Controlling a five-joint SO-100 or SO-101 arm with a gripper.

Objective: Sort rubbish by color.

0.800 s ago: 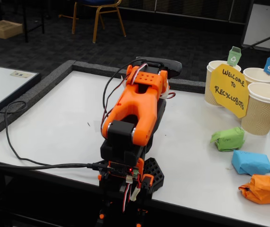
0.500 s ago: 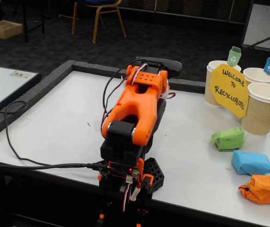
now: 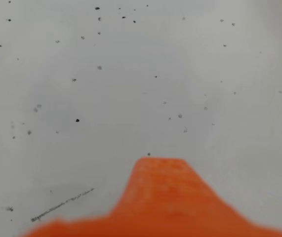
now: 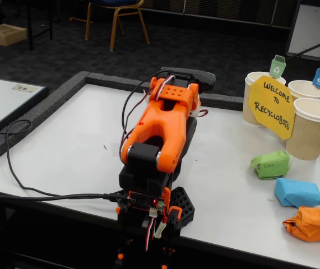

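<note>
Arm (image 4: pixel 160 129) folded low over the table (image 4: pixel 70 145). Gripper (image 3: pixel 160 170) shows only one blurred orange tip above the bare, speckled tabletop in the wrist view (jaw state: cannot tell). Green wad (image 4: pixel 270 164), blue wad (image 4: pixel 297 193) and orange wad (image 4: pixel 312 223) lie in a row at the fixed view's right, near the paper cups (image 4: pixel 311 129).

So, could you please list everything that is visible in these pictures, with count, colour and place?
Green wad: one, right side of the table in the fixed view.
Blue wad: one, nearer than the green one.
Orange wad: one, nearest the front edge.
Paper cups: three, beige, far right, each with a coloured tag.
Sign: one, yellow, in front of the cups.
Tables: two, white.
Cables: two, black, left.
Chair: one, background.
Arm: one, orange and black, folded at centre.
Tool: orange tip over bare table in the wrist view; state unclear.
</note>
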